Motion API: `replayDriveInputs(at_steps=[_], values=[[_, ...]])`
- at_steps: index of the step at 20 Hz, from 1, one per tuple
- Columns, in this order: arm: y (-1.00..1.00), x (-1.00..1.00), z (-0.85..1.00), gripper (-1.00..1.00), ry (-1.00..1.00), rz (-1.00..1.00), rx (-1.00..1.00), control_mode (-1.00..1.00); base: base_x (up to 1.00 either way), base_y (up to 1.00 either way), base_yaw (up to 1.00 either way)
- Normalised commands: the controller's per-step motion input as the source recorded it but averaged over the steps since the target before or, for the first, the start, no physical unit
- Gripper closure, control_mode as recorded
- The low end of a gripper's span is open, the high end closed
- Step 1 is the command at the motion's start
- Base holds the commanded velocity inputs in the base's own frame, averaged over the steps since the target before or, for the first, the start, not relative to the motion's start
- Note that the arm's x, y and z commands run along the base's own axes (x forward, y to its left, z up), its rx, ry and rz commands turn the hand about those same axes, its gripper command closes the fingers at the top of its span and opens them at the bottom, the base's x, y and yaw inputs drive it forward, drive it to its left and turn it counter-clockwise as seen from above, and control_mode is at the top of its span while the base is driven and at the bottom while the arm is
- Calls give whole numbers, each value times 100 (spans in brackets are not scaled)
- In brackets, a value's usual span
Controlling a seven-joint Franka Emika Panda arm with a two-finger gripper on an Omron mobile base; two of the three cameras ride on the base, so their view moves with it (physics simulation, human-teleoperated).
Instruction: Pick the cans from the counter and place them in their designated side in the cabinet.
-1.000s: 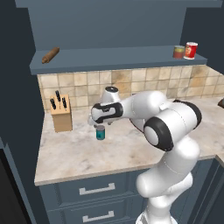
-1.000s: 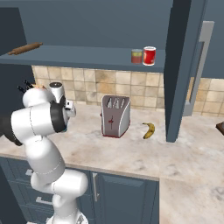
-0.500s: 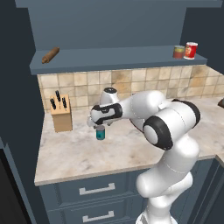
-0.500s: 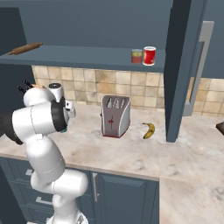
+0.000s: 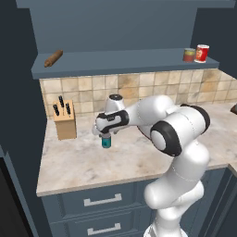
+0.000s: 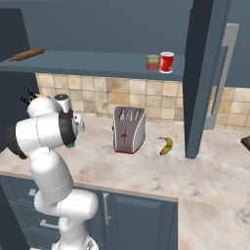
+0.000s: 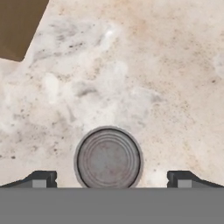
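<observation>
On the left of the desk (image 5: 83, 162) you have the knife block (image 5: 64, 121), standing against the tiled wall, with the rolling pin (image 5: 53, 58) above it on the cabinet shelf (image 5: 115, 62). Next to the right is the teal can (image 5: 107, 142), upright on the desk, well apart from the block.

Your hand (image 5: 107, 136) is directly over this can, pointing down, with jaws at full width and nothing between the pads yet. In the hand view the grey lid of the can (image 7: 108, 159) sits between the two fingertips (image 7: 40, 178), with free gap on both sides and approx. centred.

So the step is the grasp, I judge. Go straight down w/o any side drift until the pads are at mid-height of the label, then close. Do not close on the rim only; a can is smooth and may slip or tip. Keep the wrist vertical, so the can stays upright at lift.

Further right, on the far right end of the shelf, the short can (image 5: 189, 55) is already standing just beside the red can (image 5: 202, 53). Lift high enough to clear the shelf edge before you move to that side.
</observation>
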Motion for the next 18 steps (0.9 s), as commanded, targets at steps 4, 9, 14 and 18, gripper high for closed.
replayDriveInputs(at_steps=[4, 9, 14, 18], values=[[0, 3, -13, -100, 0, 0, -1, -100, 0, 0, 0], [0, 5, -13, -100, 1, 0, -1, -100, 0, 0, 0], [0, 6, -12, -100, 0, 0, -1, -100, 0, 0, 0], [1, 6, -13, -100, 0, 0, -1, -100, 0, 0, 0]])
